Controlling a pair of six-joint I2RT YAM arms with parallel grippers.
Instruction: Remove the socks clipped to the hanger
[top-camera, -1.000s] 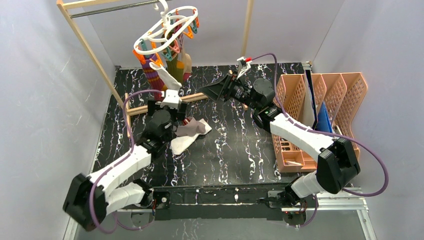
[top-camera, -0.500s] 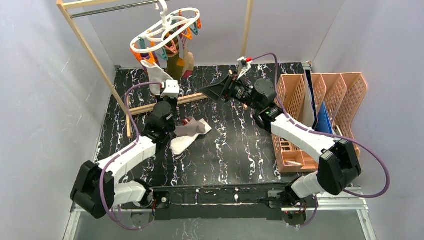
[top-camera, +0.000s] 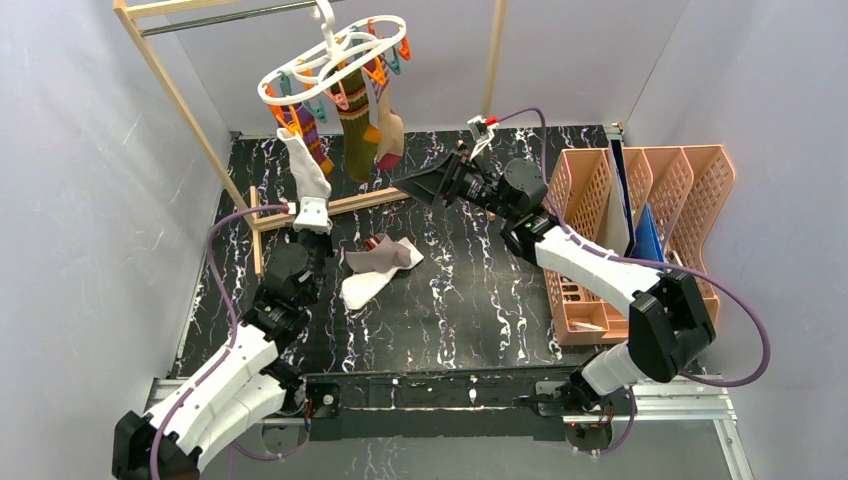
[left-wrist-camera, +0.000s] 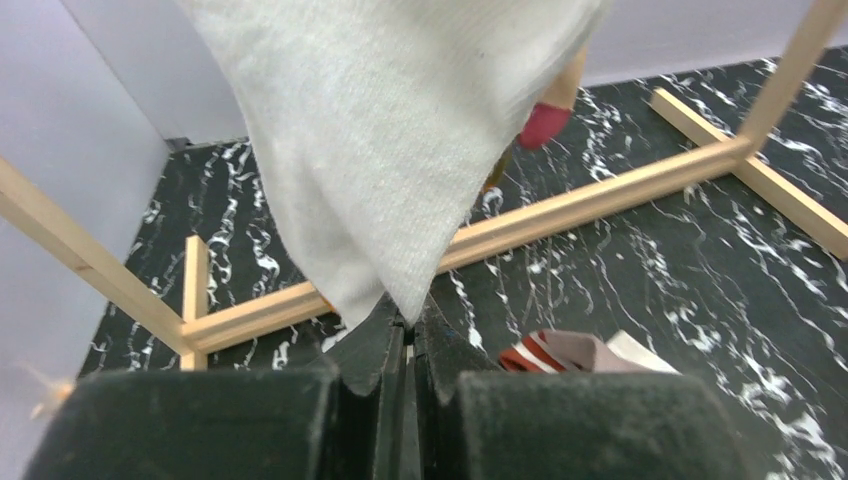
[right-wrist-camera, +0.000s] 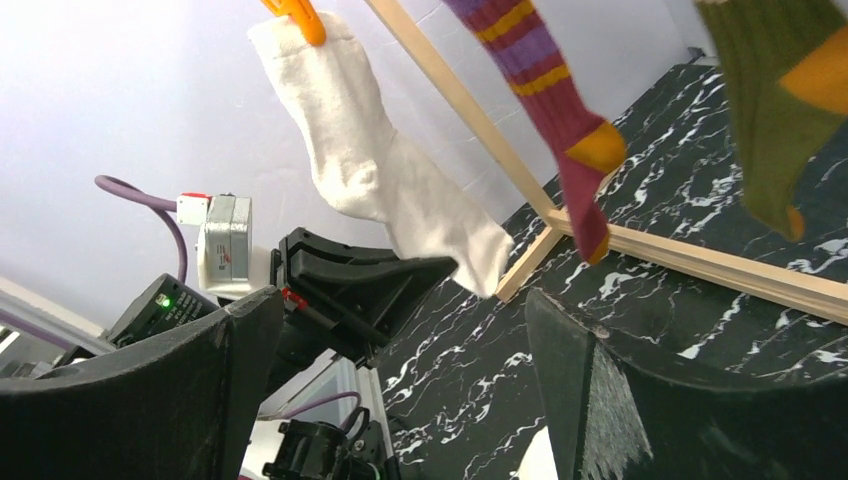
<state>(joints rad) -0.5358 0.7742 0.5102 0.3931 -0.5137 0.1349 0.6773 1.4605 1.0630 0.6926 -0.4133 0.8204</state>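
The left gripper (left-wrist-camera: 405, 322) was pinched tight on the toe of a white sock (top-camera: 300, 160), which stretched up at a slant to an orange peg (right-wrist-camera: 297, 14) on the hanger (top-camera: 330, 60). The hanger hung from the top rail of the wooden rack (top-camera: 180, 100) at the table's far left corner, tilted, close to the back wall. Beside the white sock dangled a striped maroon sock (right-wrist-camera: 560, 90), a green sock (top-camera: 355, 130) and a tan sock (top-camera: 390, 135) with a red toe, all clear of the table (top-camera: 470, 290).

The right gripper (top-camera: 405, 186) hovered just right of the hanging socks, its fingers spread wide and holding nothing. The rack's low base bar (top-camera: 350, 203) ran across the table beneath both grippers. Two loose socks (top-camera: 380, 265) lay just in front of that bar. Open tabletop lay in the middle and near side; orange baskets (top-camera: 700, 160) lined the right edge.
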